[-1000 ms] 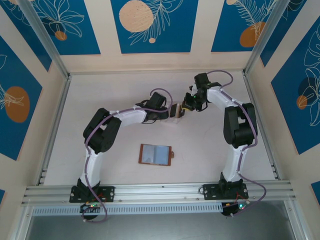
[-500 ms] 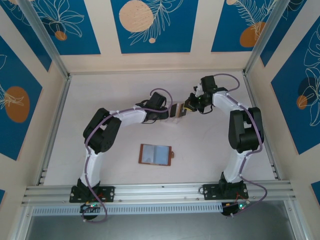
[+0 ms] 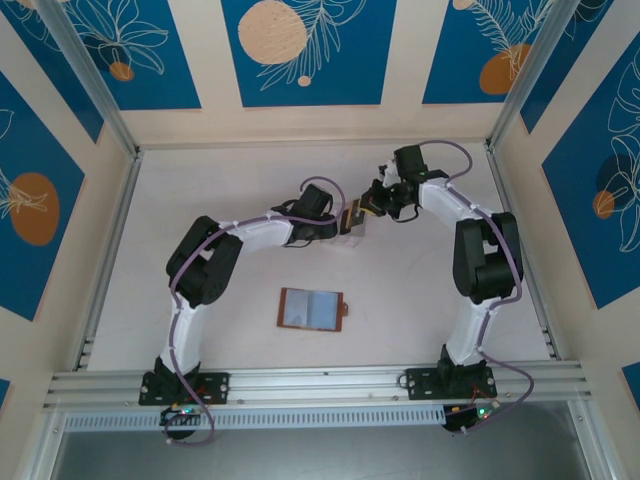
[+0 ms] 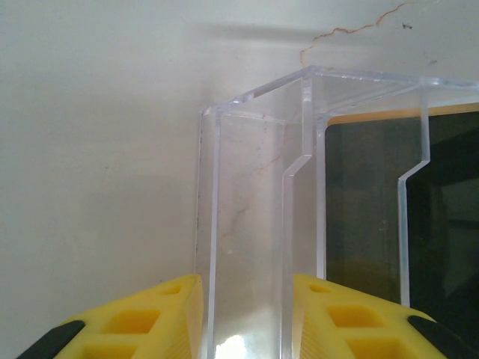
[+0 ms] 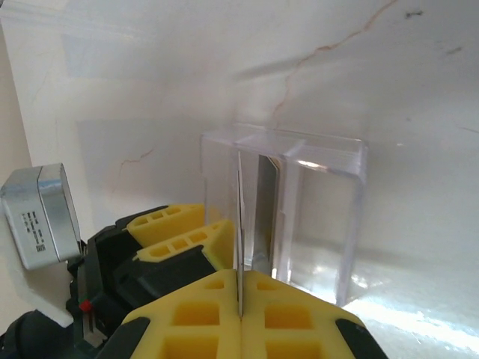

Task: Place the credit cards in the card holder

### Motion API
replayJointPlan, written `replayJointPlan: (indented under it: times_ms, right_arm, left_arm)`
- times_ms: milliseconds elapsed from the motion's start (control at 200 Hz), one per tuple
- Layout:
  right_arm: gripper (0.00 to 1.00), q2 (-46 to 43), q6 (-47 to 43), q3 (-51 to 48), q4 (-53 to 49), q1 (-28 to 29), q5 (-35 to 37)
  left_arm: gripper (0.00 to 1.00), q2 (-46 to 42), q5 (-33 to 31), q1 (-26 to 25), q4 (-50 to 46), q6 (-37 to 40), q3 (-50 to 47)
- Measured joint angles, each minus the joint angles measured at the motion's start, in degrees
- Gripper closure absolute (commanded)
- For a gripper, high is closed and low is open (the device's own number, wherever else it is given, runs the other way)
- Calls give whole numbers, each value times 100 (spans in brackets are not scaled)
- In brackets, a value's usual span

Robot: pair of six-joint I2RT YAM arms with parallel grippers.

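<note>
One credit card (image 5: 239, 224) is pinched edge-on between the closed yellow pads of the right hand (image 5: 239, 281). Its free end points into the clear stand (image 5: 323, 198). Whether that end sits inside a slot or just in front of the stand cannot be told. A second card (image 5: 267, 213), dark, stands upright in a middle slot of the stand. In the left wrist view it shows as a dark face with a yellow top edge behind the stepped clear dividers.

The left hand (image 4: 247, 298) grips the stand from the side opposite the right hand, with one yellow finger against each outer face of the stand's end compartment. That compartment holds no card.

From above, the two hands meet at the stand from its left and right. The stand rests on the pale tabletop (image 3: 420, 300), towards the far wall.

The card holder (image 3: 311, 308) lies well apart from the stand, on the side towards the arm bases and slightly left of it. It is opened flat with its grey-blue inside facing up, its brown tab at its right edge, and neither hand touches it.
</note>
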Motion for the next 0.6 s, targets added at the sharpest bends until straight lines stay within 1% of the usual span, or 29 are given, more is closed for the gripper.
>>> replayJointPlan:
  times_ms: [315,440,600]
  right_arm:
    - [100,105,-13,31,-146,26,203]
    - [100,28,-46,26,-192,-31,201]
    - [100,-157,-70,-24,-216,-177,223]
  left_arm:
    - [64,-70,142,63,149,2,-129]
    - [63,-109,260,136,22,46,-131]
    - [60,-205,262,188,-306,175,-129]
